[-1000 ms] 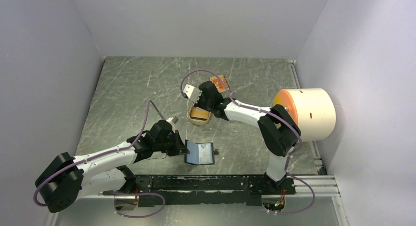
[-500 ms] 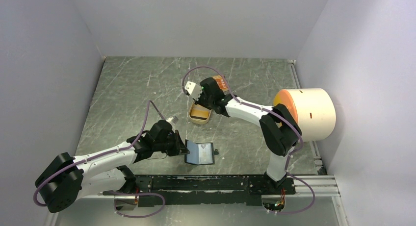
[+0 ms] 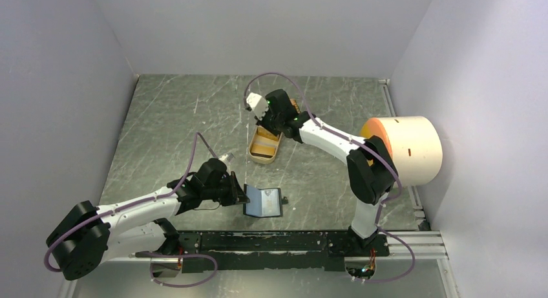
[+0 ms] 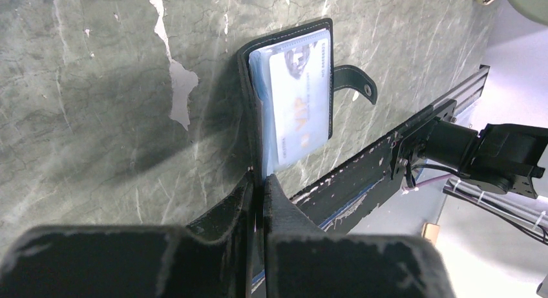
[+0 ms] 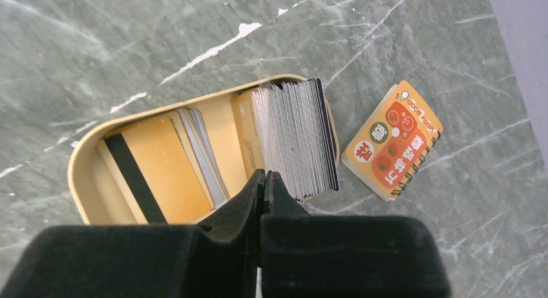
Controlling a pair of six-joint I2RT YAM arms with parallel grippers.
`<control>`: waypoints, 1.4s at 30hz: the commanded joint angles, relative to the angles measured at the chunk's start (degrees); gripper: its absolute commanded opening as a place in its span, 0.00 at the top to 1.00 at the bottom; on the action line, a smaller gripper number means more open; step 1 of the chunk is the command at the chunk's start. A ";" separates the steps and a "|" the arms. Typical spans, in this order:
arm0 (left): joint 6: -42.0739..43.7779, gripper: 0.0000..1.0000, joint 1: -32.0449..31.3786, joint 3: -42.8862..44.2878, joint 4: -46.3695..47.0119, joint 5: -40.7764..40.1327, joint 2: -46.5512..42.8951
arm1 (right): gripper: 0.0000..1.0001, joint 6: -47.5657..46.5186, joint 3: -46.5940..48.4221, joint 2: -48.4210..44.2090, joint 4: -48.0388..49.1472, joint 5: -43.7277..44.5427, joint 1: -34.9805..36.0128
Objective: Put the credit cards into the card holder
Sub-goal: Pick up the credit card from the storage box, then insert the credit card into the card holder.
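The black card holder (image 3: 263, 202) (image 4: 294, 91) lies open near the table's front edge, blue lining up, with a pale grey-white card (image 4: 298, 101) tucked in it. My left gripper (image 3: 242, 198) (image 4: 260, 180) is shut on the holder's raised left cover. More credit cards sit in a tan tin (image 3: 263, 147) (image 5: 81, 162): a tan-orange card (image 5: 161, 175) with a black stripe lies flat, and a stack of grey-white cards (image 5: 294, 136) stands on edge. My right gripper (image 3: 268, 125) (image 5: 263, 175) hovers over the tin's far end, shut with nothing between its fingers.
An orange spiral notebook (image 5: 393, 139) lies just right of the tin. A large cream and orange cylinder (image 3: 404, 149) stands at the right edge of the table. A black rail (image 3: 278, 241) runs along the front by the arm bases.
My right gripper has drifted towards the back of the table, past the tin's far end, and its jaws have stayed shut. The left arm and card holder have not moved.
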 commanded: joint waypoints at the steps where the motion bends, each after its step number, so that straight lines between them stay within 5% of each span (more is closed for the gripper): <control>1: -0.94 0.91 0.23 1.31 1.89 0.83 0.55 | 1.00 6.80 0.94 -1.35 -4.77 -2.24 -0.62; 9: -3.04 0.91 0.25 0.69 5.44 1.81 1.91 | 1.00 19.59 -0.82 -6.93 -8.23 -4.21 -0.62; 18: -8.93 0.91 0.34 -3.45 16.71 5.86 4.94 | 1.00 47.21 -8.65 -18.05 -4.95 -14.94 -2.97; 23: -9.25 0.91 0.44 -3.07 13.34 2.88 4.31 | 1.00 64.35 -20.80 -24.85 8.28 -24.93 -4.69; 31: -9.44 0.91 3.29 -4.41 9.22 1.26 2.18 | 1.00 104.44 -46.22 -28.27 50.84 -42.09 -6.08; 33: -8.83 0.91 4.39 -4.45 7.63 1.51 1.76 | 1.00 105.17 -48.17 -29.15 51.48 -42.24 -6.15; 42: -7.04 0.84 10.26 -7.08 8.42 4.20 2.18 | 1.00 86.02 -46.72 -38.56 24.20 -30.10 -4.78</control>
